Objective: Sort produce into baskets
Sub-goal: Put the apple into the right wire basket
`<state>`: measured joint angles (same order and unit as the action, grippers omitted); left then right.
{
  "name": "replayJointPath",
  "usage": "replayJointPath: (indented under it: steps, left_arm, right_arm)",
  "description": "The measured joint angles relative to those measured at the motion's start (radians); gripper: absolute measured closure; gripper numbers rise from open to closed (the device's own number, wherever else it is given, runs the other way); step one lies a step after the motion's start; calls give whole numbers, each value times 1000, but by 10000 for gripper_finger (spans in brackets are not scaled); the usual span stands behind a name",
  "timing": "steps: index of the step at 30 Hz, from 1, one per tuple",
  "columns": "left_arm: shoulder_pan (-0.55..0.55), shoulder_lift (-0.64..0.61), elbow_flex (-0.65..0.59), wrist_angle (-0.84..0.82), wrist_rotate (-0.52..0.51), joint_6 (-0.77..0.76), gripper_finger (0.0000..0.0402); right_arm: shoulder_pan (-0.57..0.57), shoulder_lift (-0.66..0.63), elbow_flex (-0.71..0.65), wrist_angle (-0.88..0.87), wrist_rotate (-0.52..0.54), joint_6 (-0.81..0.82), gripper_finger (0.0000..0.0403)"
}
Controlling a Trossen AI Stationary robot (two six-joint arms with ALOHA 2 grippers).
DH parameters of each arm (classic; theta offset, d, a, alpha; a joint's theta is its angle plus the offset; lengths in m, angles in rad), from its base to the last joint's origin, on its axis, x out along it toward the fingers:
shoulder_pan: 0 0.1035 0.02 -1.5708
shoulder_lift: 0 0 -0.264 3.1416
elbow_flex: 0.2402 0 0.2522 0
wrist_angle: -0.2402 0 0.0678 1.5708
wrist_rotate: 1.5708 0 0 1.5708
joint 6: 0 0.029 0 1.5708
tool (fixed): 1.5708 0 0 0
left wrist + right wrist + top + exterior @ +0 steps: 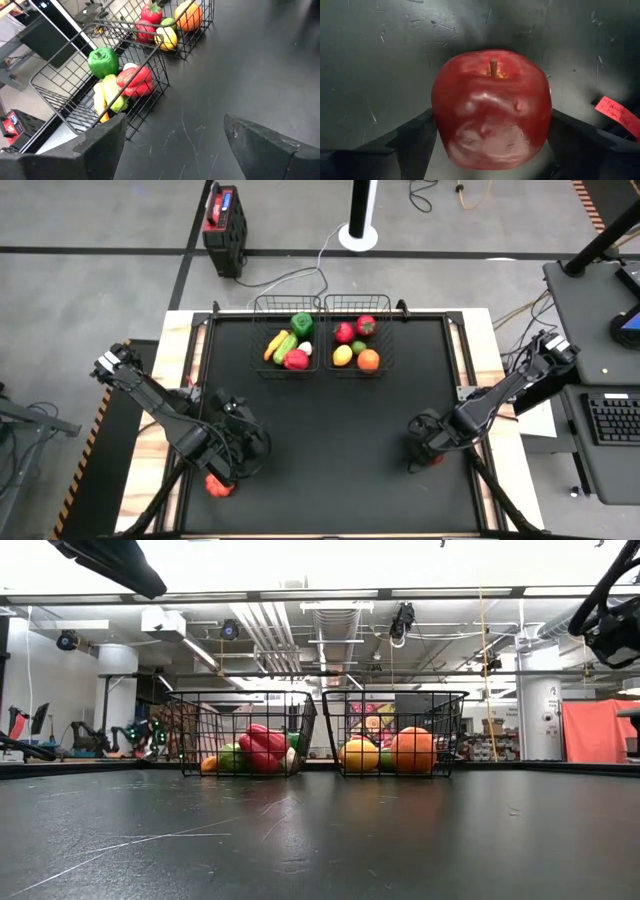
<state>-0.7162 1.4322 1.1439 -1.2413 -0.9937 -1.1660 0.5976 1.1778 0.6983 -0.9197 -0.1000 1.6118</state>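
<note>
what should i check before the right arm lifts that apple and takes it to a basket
1. Apple sits between the right gripper fingers: ok.
2. Fingers fully clamped on the apple: cannot tell.
3. Apple upright, stem up: ok.
4. Right basket, holding an orange and a lemon, has room: ok.
5. Left gripper open, near the table's left front, off the route: ok.
6. Red item under the left arm: cannot tell what it is.
</note>
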Motion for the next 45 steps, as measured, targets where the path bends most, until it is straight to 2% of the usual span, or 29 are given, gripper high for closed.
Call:
replayJointPath:
  steps: [5, 13, 20, 26, 31, 38, 45]
  left_arm:
    - [1, 0, 0, 7, -20, 0, 86]
    - [1, 0, 0, 20, -21, 0, 86]
    - [4, 0, 0, 20, -22, 0, 86]
    - [5, 0, 0, 21, -93, -1, 86]
    - [5, 1, 4, 28, -98, -37, 86]
    - [5, 3, 4, 28, -98, -68, 86]
    - [5, 3, 5, 29, -97, -94, 86]
  right_arm:
    - [0, 2, 29, 2, 29, -32, 74]
    - [-11, 0, 146, 14, 164, -125, 75]
    - [-110, 0, 326, 12, 256, -348, 75]
    - [-262, 25, 511, 4, 262, -648, 76]
    - [-429, 101, 688, -43, 261, -882, 76]
    - [-682, 250, 912, -87, 256, -1137, 76]
    - [-896, 437, 1073, -223, 253, -1398, 76]
